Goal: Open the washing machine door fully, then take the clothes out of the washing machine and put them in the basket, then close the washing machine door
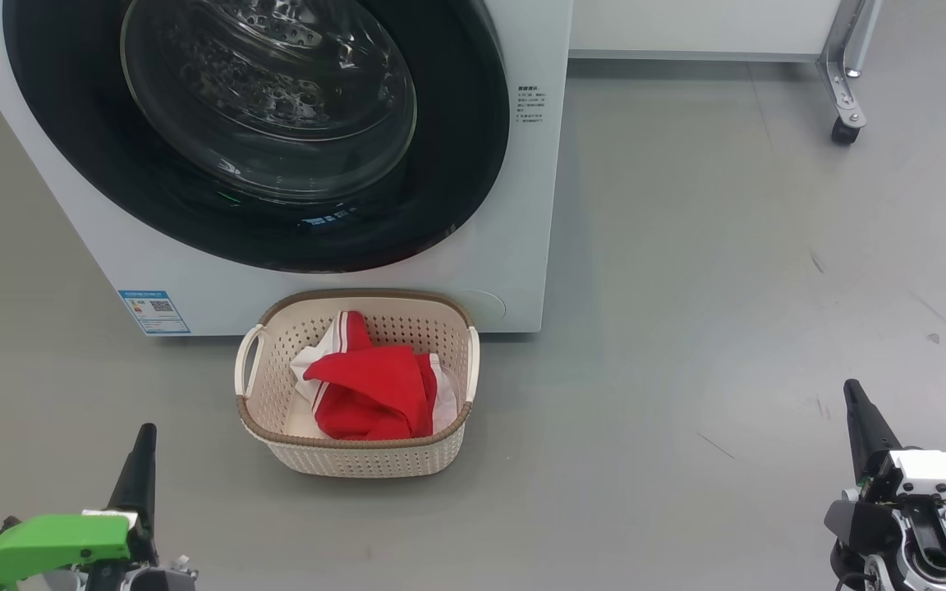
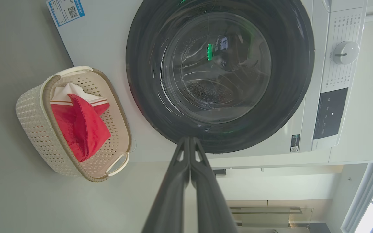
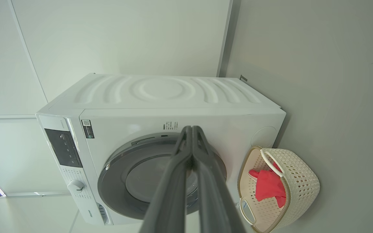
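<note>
The white washing machine stands ahead with its round black-rimmed door flat against its front. On the floor before it sits the cream basket, and the red clothes with white trim lie inside it. My left gripper is at the lower left, shut with nothing in it. At the lower right, my right gripper is likewise shut and holds nothing. Both are well back from the basket.
Grey floor spreads around the machine and to its right. A metal leg on a black caster stands at the far right under a white cabinet. The machine's dial and dark control panel sit above the door.
</note>
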